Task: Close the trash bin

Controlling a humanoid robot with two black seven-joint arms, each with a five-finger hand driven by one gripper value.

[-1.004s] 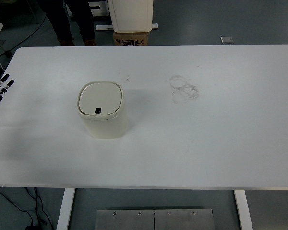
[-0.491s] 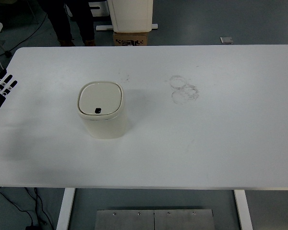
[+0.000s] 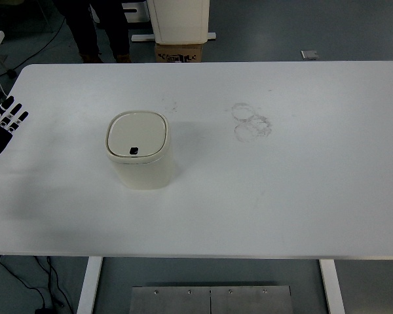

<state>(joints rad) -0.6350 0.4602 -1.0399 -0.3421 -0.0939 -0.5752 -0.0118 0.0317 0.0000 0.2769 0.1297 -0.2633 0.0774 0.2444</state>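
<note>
A cream trash bin [image 3: 139, 150] stands on the white table [image 3: 301, 183], left of centre. Its lid [image 3: 136, 135] lies flat and closed, with a small dark latch at the front edge. My left hand [image 3: 3, 122] shows at the far left edge, well apart from the bin, fingers extended and holding nothing. The right arm is out of view.
Faint ring marks [image 3: 251, 122] stain the table right of the bin. A person's legs [image 3: 95, 29] stand beyond the far edge, next to a cardboard box [image 3: 179, 52] and a white unit [image 3: 178, 19].
My left hand has crept slightly rightward and further into view at the left edge. The bin and its lid have not moved.
</note>
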